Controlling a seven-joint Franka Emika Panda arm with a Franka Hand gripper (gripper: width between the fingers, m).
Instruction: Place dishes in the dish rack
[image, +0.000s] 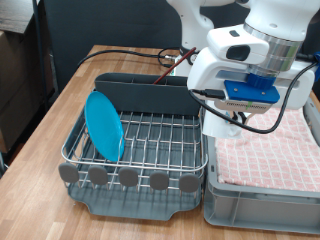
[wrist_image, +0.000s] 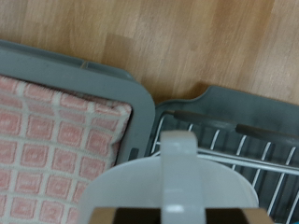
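Note:
The silver wire dish rack stands on the wooden table. The light-blue plate stands on edge in the rack, at the exterior view's left. A reddish-brown wooden spoon sticks up out of the dark grey caddy at the rack's back. My gripper hangs over the rack's right edge, beside the grey bin. It is shut on the small white cup, which fills the lower part of the wrist view, above the rack wires.
A grey bin lined with a pink checked cloth stands against the rack at the exterior view's right. It also shows in the wrist view. Cables run over the table behind the rack.

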